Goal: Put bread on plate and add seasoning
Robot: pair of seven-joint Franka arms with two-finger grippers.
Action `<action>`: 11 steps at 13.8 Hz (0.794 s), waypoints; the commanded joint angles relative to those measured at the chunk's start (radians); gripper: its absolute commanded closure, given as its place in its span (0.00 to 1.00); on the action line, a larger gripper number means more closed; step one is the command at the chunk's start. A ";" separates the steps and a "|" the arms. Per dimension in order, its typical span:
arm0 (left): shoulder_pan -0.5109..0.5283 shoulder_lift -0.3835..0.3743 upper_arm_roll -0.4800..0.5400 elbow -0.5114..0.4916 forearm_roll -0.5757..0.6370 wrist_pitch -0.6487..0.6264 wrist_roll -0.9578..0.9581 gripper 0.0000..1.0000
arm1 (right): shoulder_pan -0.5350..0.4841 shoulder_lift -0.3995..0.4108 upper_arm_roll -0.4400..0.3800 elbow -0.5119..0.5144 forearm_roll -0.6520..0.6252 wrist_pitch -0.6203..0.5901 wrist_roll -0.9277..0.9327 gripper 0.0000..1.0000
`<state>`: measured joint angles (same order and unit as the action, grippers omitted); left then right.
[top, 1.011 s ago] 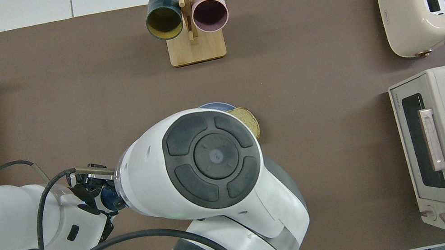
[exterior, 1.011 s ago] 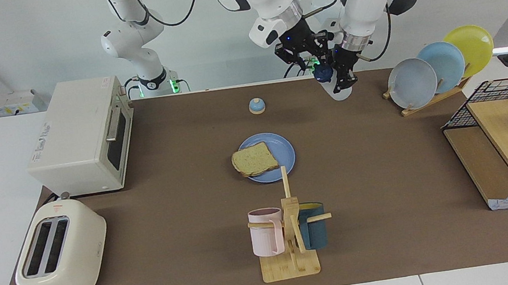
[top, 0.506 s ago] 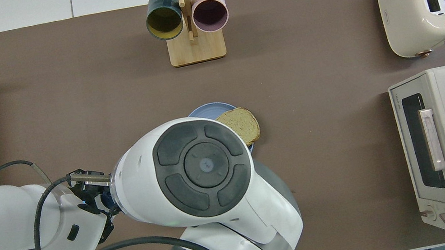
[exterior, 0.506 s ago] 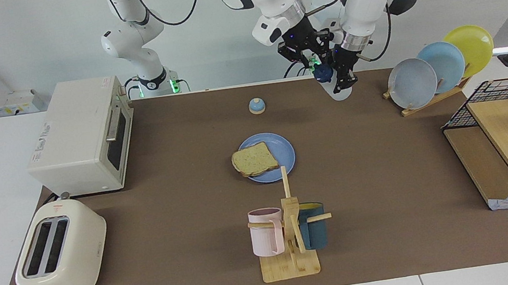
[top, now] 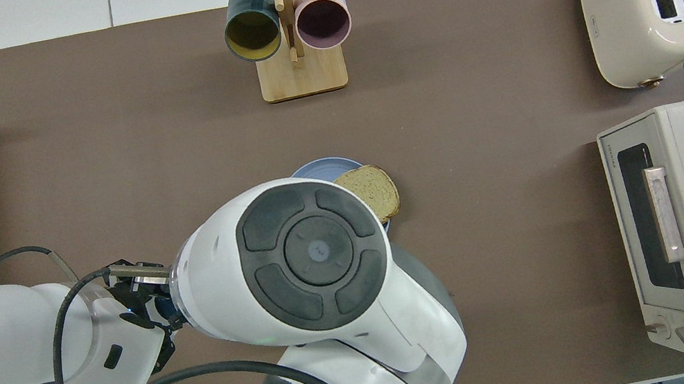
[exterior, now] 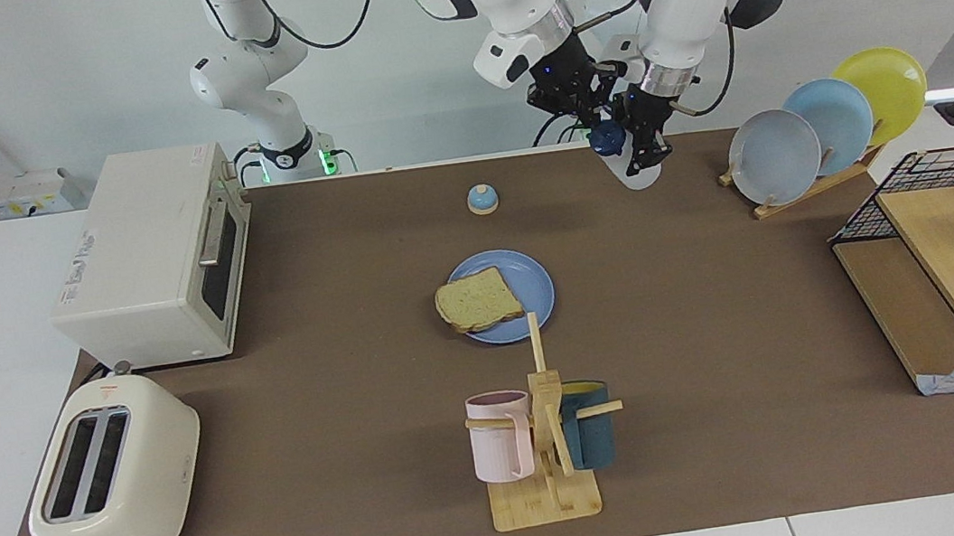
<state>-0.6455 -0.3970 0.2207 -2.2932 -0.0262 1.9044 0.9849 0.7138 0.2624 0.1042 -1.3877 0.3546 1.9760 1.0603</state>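
Note:
The bread (exterior: 478,301) lies on the blue plate (exterior: 537,286) in the middle of the mat, hanging over the rim toward the right arm's end. In the overhead view the right arm's elbow hides most of the plate (top: 317,168) and part of the bread (top: 381,188). My left gripper (exterior: 649,147) is shut on the body of the seasoning (exterior: 638,173), which hangs tilted over the mat's edge by the robots. My right gripper (exterior: 599,114) is closing at its navy cap (exterior: 604,139).
A small blue-domed bell (exterior: 482,199) sits between the plate and the robots. A mug rack (exterior: 542,428) stands farther out. An oven (exterior: 148,254) and a toaster (exterior: 111,472) fill the right arm's end. A plate rack (exterior: 824,125) and a wire shelf (exterior: 951,273) fill the left arm's end.
My right gripper is closing at the seasoning's cap. The left gripper keeps its hold on the bottle. Bread and plate have not moved.

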 commanded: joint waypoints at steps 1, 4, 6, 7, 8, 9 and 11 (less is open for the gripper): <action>-0.003 -0.025 -0.003 -0.023 0.000 0.015 -0.011 1.00 | -0.016 0.009 -0.008 0.024 0.029 0.001 0.065 1.00; -0.003 -0.025 -0.003 -0.023 0.000 0.012 -0.011 1.00 | -0.091 0.008 -0.008 0.024 0.105 0.001 0.075 1.00; -0.003 -0.025 -0.006 -0.023 0.000 0.002 -0.015 1.00 | -0.140 0.000 -0.008 0.024 0.167 0.001 0.075 1.00; -0.003 -0.025 -0.010 -0.023 0.000 0.001 -0.017 1.00 | -0.161 -0.002 -0.008 0.022 0.175 0.001 0.069 1.00; -0.003 -0.025 -0.018 -0.023 0.000 -0.001 -0.025 1.00 | -0.168 -0.008 -0.009 0.015 0.166 0.001 0.049 1.00; -0.003 -0.025 -0.020 -0.023 0.000 -0.001 -0.035 1.00 | -0.166 -0.017 -0.009 0.000 0.159 0.001 -0.010 0.96; -0.003 -0.025 -0.020 -0.022 0.000 -0.001 -0.037 1.00 | -0.169 -0.047 -0.012 -0.046 0.138 -0.008 -0.109 0.00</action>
<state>-0.6485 -0.3973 0.1931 -2.2885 -0.0288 1.9177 0.9610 0.5632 0.2615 0.0961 -1.3901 0.5093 1.9713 1.0309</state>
